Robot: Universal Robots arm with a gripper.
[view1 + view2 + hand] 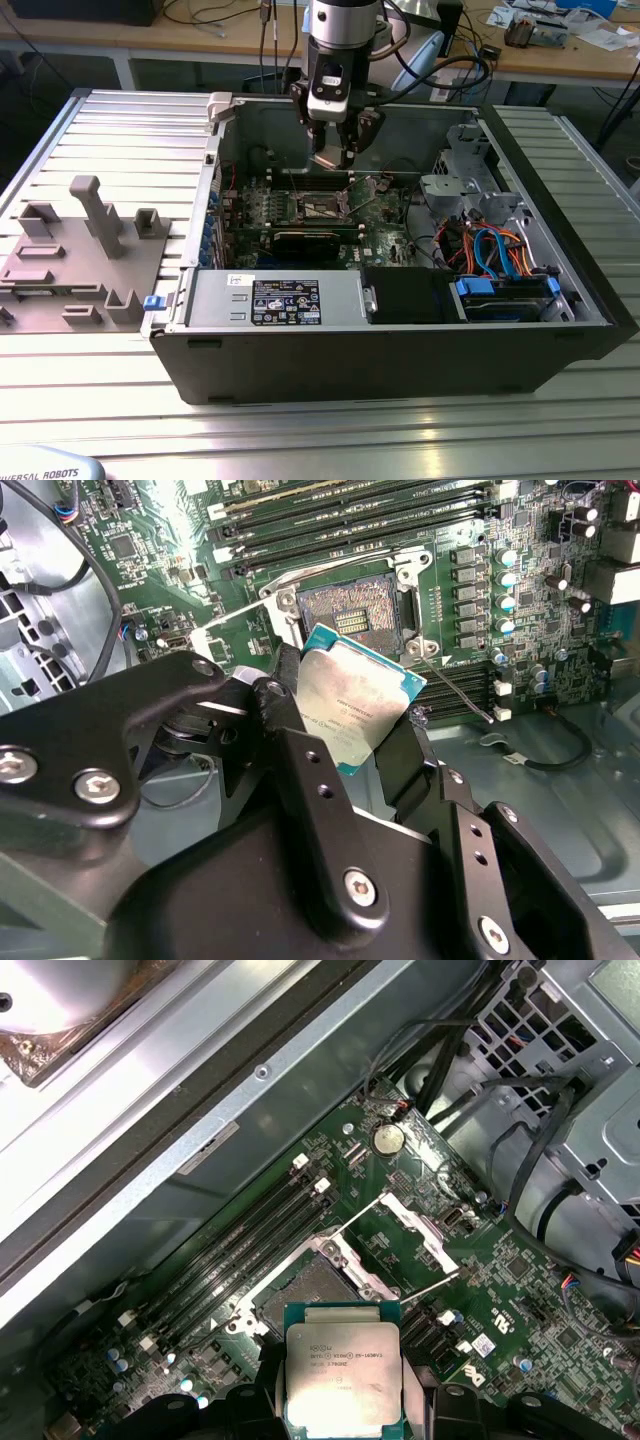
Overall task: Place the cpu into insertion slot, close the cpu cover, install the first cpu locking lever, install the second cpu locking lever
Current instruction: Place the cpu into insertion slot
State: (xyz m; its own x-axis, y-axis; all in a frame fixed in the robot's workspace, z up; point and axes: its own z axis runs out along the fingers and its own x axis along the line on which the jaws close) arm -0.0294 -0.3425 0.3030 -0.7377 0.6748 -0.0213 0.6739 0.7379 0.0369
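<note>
Cpu (343,1375) — small flat square chip with a dull silver top — hangs over the ribbed aluminium bench (100,400), inside the open dark metal computer case (400,355). It is above the green circuit board (520,1270) and well above the dark square insertion slot (350,608), not yet seated. Black jaws are clamped on two opposite edges. Likely light, stiff, slick and fragile underneath — edges are the safe hold.

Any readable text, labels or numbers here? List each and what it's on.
Nothing I can quote reliably.
cpu: printed lines on its metal top, too small.
Power supply label: dense print and symbols, too small.
Circuit board: white markings, too small.
Pale casing, exterior view's lower left: lettering cut by the edge.
</note>
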